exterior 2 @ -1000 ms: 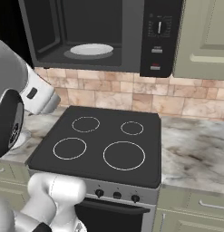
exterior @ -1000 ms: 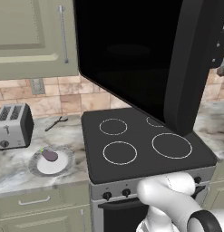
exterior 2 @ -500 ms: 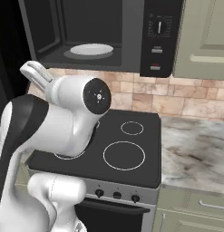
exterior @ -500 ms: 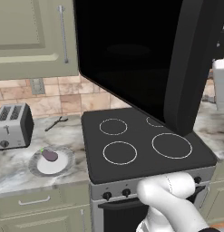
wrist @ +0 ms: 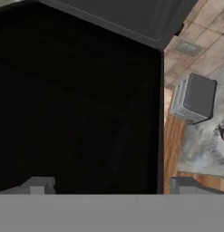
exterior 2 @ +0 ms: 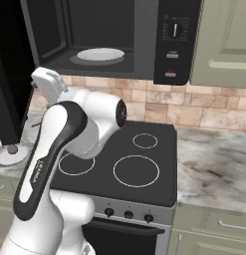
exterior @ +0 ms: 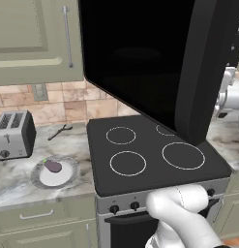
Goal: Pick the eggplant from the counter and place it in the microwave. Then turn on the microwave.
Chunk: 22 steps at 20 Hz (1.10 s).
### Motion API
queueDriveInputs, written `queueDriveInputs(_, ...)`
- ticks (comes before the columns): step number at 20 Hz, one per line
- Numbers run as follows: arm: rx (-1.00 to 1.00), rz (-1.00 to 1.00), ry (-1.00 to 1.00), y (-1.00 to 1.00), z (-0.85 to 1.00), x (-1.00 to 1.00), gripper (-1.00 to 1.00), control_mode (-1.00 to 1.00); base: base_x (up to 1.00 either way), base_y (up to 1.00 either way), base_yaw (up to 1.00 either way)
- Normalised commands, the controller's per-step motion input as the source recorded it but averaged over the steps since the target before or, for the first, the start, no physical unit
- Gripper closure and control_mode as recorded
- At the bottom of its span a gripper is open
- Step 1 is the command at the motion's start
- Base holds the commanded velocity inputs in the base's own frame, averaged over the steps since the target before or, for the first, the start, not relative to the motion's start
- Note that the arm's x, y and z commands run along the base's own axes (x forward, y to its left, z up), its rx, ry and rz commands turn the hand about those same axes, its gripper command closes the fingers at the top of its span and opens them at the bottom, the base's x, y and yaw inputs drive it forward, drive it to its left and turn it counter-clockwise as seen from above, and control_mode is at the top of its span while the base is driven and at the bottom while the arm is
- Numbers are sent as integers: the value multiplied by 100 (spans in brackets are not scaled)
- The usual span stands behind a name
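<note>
Eggplant (exterior: 53,166) on plate (exterior: 67,176), 9 o'clock from stove: probably light, smooth, a bit slippery, so grab across the fat middle. Gripper (wrist: 109,186) wide open, empty.

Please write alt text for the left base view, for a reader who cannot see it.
A small purple eggplant lies on a plate on the marbled counter, left of a black stovetop. The microwave's open black door hangs above; a toaster stands behind.
</note>
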Motion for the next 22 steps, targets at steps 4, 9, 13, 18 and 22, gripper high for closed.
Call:
queueDriveInputs(4, 15, 24, 2, 68, 0, 4, -100, -100, 0, 0, 0)
queueDriveInputs(9, 9, 19, 2, 68, 0, 0, -100, -100, 0, 0, 0)
queueDriveInputs(13, 4, 18, 0, 77, 0, 0, -100, -100, 0, 0, 0)
queueDriveInputs(18, 2, 17, 0, 80, 0, 0, -100, -100, 0, 0, 0)
queueDriveInputs(22, 1, 14, 0, 73, 0, 0, -100, -100, 0, 0, 0)
